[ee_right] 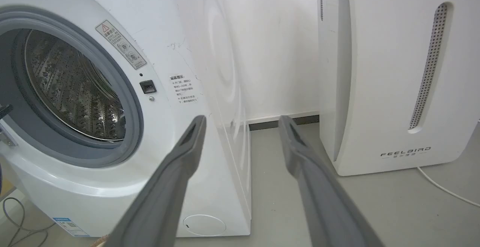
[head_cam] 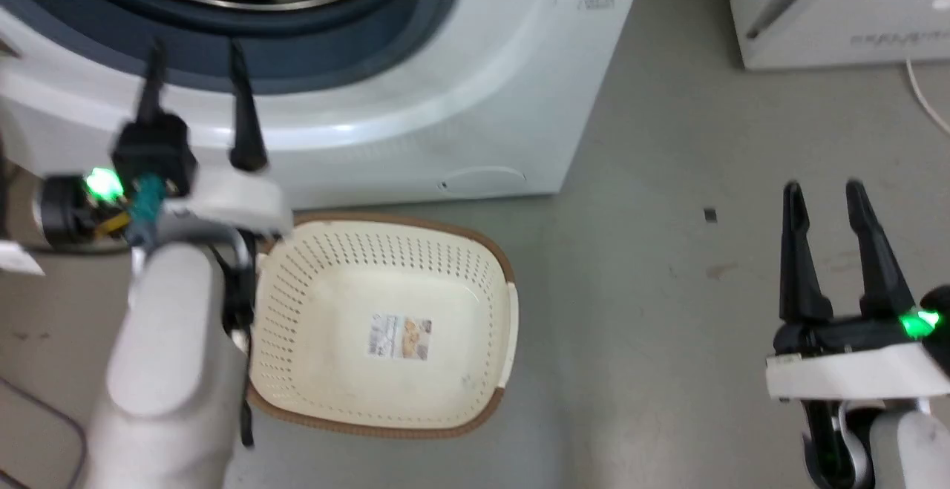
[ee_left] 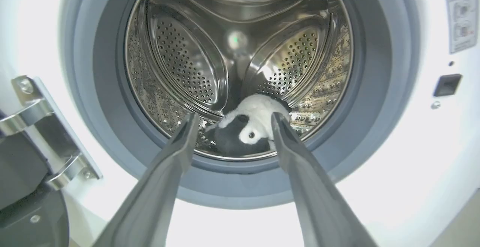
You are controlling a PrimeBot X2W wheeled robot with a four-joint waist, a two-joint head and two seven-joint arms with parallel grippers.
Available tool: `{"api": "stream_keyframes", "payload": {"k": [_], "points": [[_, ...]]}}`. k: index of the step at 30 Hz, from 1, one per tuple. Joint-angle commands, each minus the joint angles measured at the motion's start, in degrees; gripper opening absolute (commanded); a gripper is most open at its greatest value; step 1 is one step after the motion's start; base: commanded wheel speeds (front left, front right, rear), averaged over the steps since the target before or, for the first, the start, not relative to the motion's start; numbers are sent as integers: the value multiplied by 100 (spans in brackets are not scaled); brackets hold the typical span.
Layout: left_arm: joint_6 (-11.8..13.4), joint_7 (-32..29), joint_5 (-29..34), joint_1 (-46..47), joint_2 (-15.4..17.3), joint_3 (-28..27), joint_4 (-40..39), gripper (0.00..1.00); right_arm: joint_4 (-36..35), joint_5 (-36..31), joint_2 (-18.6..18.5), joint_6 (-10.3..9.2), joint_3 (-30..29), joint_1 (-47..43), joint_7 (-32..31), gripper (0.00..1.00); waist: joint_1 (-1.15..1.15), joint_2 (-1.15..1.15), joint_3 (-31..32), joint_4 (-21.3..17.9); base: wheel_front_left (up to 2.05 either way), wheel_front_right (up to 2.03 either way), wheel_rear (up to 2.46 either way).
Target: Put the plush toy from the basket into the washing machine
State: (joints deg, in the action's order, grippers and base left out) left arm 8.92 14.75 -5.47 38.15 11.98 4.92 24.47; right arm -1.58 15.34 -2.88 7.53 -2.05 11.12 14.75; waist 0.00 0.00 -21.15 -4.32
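Note:
The black-and-white plush toy (ee_left: 249,129) lies at the bottom of the steel drum (ee_left: 195,52) inside the washing machine (head_cam: 460,96). My left gripper (ee_left: 232,121) is open just outside the porthole, fingers pointing at the toy and holding nothing; the head view has the left gripper (head_cam: 197,66) over the washer's lower front. The cream basket (head_cam: 338,274) with its brown rim sits on the floor before the washer, holding only its paper label (head_cam: 401,337). Over the floor to the right, my right gripper (head_cam: 824,196) is open and holds nothing.
The white FEELBIRD appliance (ee_right: 393,71) stands right of the washer with a white cable (ee_right: 446,190) trailing on the floor. The washer's door hinge (ee_left: 45,127) and dark door edge sit at the left of the porthole. Grey floor lies between the two machines.

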Motion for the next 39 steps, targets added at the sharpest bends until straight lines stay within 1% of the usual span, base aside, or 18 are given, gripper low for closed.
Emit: {"api": "stream_keyframes", "payload": {"k": [1,8,15,23,27,31,32,39], "points": [[31,25,41,-197,-50,0,-61,100,60,-43,1,-4,-60,-136,25,100,0,0,424,253,0,0,0],[-4,25,152,-1330,-289,88,-305,100,315,-328,1,-4,-281,-577,25,100,0,0,1131,500,0,0,0],[-47,25,228,-2272,-358,72,-753,100,435,-521,1,-4,-328,-884,25,100,0,0,1603,651,0,0,0],[-33,25,343,-3240,-459,129,-1261,100,528,-597,1,-4,-317,-1215,25,100,0,0,1977,702,0,0,0],[-32,25,342,-3588,-513,122,-1468,100,582,-609,1,-4,-320,-1380,25,100,0,0,2082,754,0,0,0],[-47,25,347,-3790,-535,94,-1515,100,595,-610,1,-4,-305,-1485,25,100,0,0,2143,784,0,0,0],[-53,-1,329,-3754,-537,107,-1487,0,583,-622,0,0,-306,-1431,-1,0,0,0,2142,780,0,0,0],[-76,-52,335,-3761,-552,103,-1508,0,569,-649,0,1,-291,-1420,-45,0,0,0,2150,774,0,0,0]]}}
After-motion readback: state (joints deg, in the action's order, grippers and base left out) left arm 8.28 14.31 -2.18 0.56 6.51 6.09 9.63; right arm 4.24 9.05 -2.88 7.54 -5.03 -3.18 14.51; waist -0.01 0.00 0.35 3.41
